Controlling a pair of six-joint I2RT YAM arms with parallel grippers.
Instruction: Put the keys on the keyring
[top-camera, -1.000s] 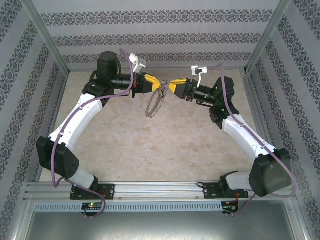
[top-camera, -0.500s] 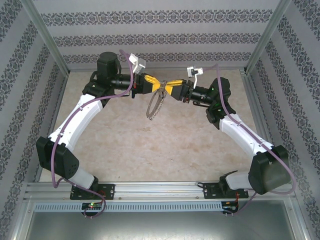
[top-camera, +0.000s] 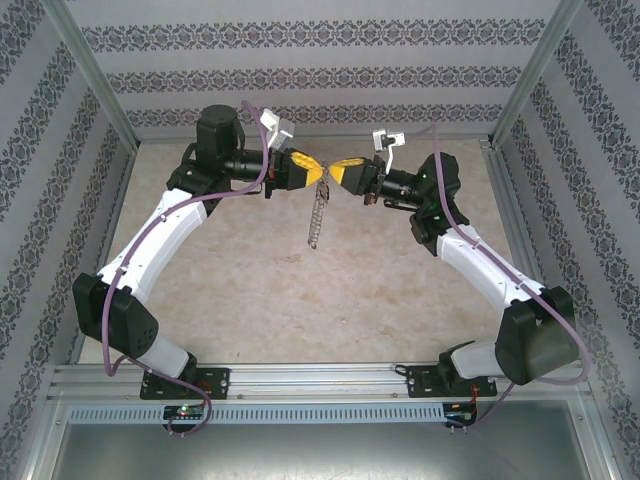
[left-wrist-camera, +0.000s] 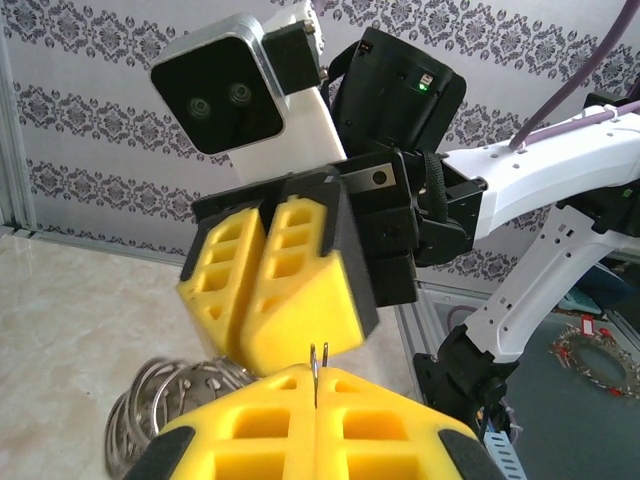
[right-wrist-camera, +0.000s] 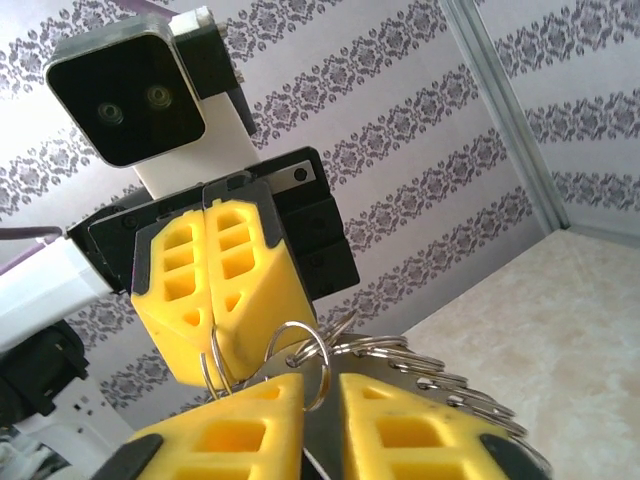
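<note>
Here, the left gripper (left-wrist-camera: 316, 385) has its yellow pads pressed flat together, and two thin wire ends stand up out of the seam between them, so it is clamped on a wire of the keyring (top-camera: 317, 215). The right gripper (right-wrist-camera: 322, 405) is still slightly open, and closing. In its own wrist view a narrow strip of grey metal sits between its pads, and a small wire loop (right-wrist-camera: 323, 358) rises just in front of them. This metal seems to belong to the keyring, but which part it is I cannot tell. The two grippers meet tip to tip, almost touching, above the far middle part of the table (top-camera: 250, 290). From this meeting point the keyring hangs straight down over the table. The top camera sees it edge-on, as a thin line fringed with small metal bits. Whether its lower end touches the table I cannot tell. In the left wrist view the bunch of silvery rings shows low on the left, under the right gripper's pads. Behind the pads the black wrists lie nearly level over the far part of the table. The left arm (top-camera: 165, 235) and the right arm (top-camera: 480, 265) curve back from there to their bases at the near edge of the table.
</note>
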